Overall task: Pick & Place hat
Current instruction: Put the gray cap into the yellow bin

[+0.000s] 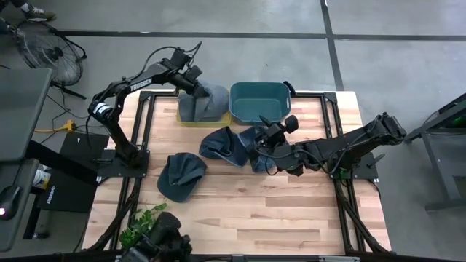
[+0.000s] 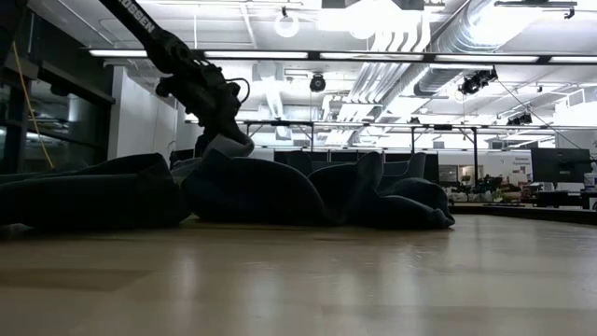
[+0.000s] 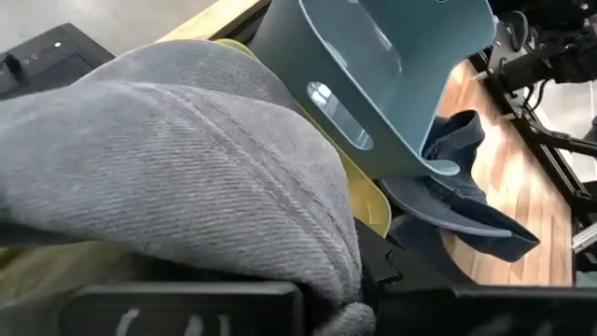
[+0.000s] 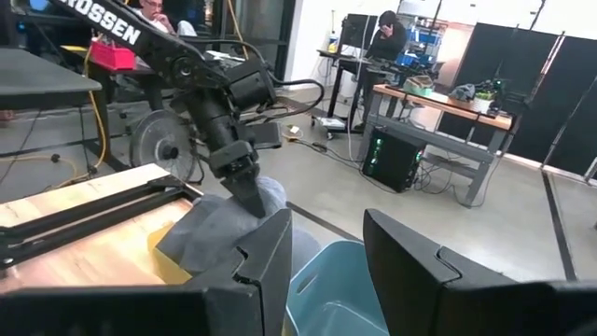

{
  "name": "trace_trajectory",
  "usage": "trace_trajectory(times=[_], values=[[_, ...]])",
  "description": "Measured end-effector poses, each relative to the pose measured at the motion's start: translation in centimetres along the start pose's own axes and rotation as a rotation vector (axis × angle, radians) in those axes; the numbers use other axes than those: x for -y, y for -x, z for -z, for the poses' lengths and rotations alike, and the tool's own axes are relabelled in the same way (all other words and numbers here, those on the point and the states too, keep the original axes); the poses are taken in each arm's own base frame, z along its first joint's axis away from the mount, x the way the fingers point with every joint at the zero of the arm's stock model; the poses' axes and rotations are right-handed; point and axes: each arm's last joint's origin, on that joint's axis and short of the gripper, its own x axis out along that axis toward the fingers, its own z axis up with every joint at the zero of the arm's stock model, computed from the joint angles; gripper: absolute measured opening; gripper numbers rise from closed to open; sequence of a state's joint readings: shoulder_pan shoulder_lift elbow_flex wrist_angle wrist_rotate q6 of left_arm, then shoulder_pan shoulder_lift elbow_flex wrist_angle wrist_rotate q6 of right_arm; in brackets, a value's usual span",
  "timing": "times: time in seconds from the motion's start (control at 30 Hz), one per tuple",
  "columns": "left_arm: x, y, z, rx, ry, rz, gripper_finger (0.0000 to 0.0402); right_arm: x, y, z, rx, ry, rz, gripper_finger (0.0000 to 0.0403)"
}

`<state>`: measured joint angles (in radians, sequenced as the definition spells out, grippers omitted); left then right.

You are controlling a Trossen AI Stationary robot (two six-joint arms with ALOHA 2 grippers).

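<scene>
A grey hat [image 1: 205, 104] lies on a yellow tray [image 1: 188, 121] at the table's far side, left of a teal bin [image 1: 260, 102]. My left gripper [image 1: 201, 90] is shut on this hat; the hat [image 3: 187, 168] fills the left wrist view, with the yellow tray [image 3: 369, 201] under it. Three dark blue hats lie on the wood: one [image 1: 180, 176] near the left, one [image 1: 220, 143] in the middle, one [image 1: 247, 140] beside it. My right gripper [image 1: 261, 138] hovers over that last hat, open [image 4: 326, 222], with nothing between its fingers. My left gripper [image 4: 250, 198] pinches the top of the grey hat's crown [image 4: 265, 196] between its two fingers. It comes slanting down from the table's left. The hat's lower part [image 4: 210, 233] rests on the yellow tray [image 4: 168, 245]; the cloth rises to a peak at the fingers.
The teal bin [image 4: 326, 280] stands right of the yellow tray, just beyond my right gripper. A green plant [image 1: 142, 218] sits at the table's near left edge. Bare wood lies along the near side. People sit at desks [image 4: 387, 33] in the room behind.
</scene>
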<state>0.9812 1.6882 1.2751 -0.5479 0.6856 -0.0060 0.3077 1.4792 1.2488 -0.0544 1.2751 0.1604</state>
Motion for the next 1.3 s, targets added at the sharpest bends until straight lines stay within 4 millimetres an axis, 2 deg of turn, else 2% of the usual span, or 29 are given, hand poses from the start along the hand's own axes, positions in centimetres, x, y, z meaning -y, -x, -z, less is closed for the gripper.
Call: trace_trajectory(times=[0.43, 0.93, 1.3], values=[[0.1, -0.1, 1.0, -0.094, 0.087, -0.107, 0.002, 0.1, 0.0, 0.6, -0.026, -0.023, -0.01, 0.0129], [1.5, 1.4, 1.6, -0.129, 0.156, -0.067, 0.002, 0.2, 0.0, 0.9, -0.041, -0.01, -0.008, 0.0129], [2.3, 1.7, 1.4, -0.137, 0.186, -0.004, 0.002, 0.4, -1.2, 1.0, -0.07, -0.011, -0.048, 0.0129]])
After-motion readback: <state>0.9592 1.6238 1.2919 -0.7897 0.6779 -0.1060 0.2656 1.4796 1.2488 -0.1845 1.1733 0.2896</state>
